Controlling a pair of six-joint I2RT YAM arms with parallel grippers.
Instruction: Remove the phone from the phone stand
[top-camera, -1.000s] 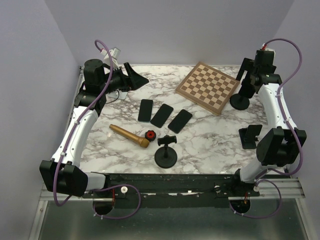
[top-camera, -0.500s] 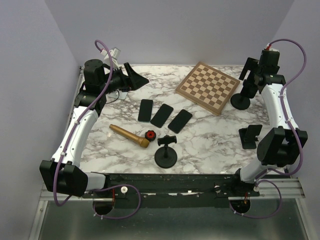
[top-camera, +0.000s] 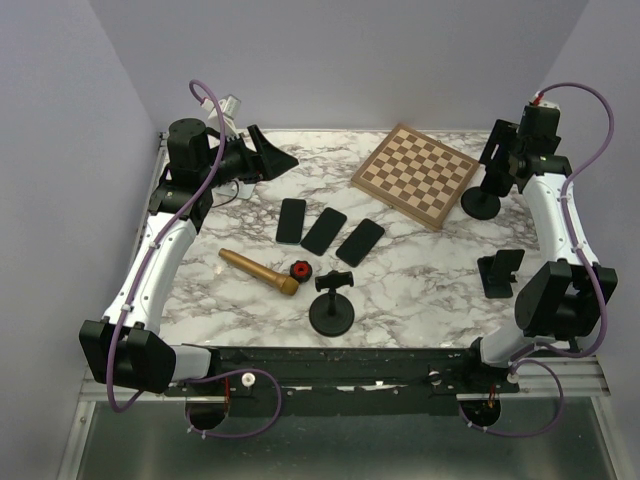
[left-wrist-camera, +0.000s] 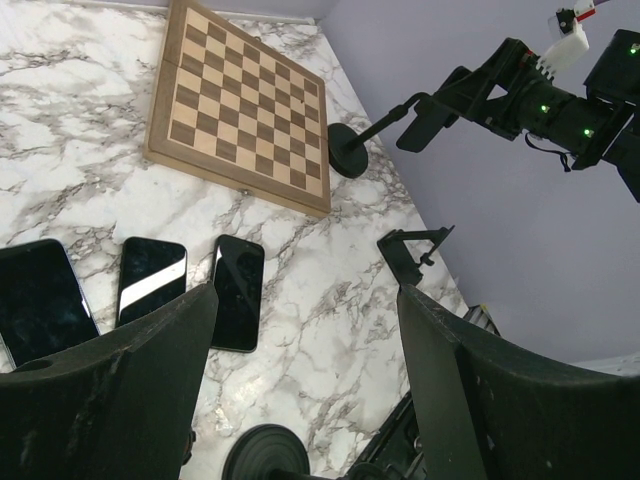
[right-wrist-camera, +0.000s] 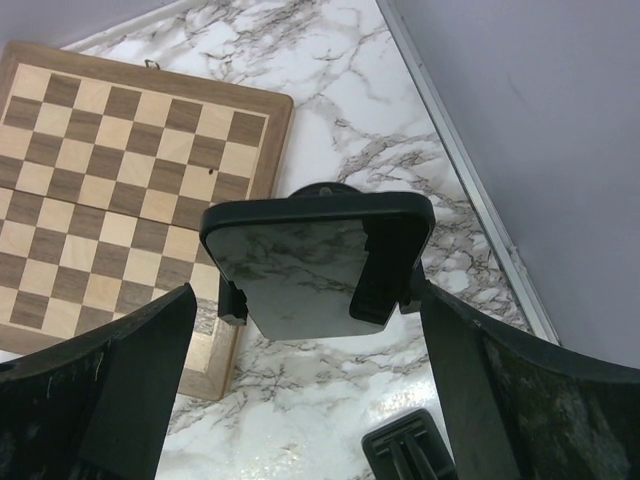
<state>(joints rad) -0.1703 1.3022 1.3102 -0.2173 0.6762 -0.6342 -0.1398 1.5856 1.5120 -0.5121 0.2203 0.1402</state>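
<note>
Where the phone (right-wrist-camera: 295, 270) sits clamped, its stand (right-wrist-camera: 390, 265) is mostly hidden.

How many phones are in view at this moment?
4. Three lie flat side by side in the middle: left phone, middle phone, right phone. The fourth phone sits clamped in the phone stand, far right. None seems hidden.

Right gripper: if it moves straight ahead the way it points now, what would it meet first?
Most likely the phone clamped in its stand. It sits centred between the fingers of the open right gripper, though depth is unclear.
</note>
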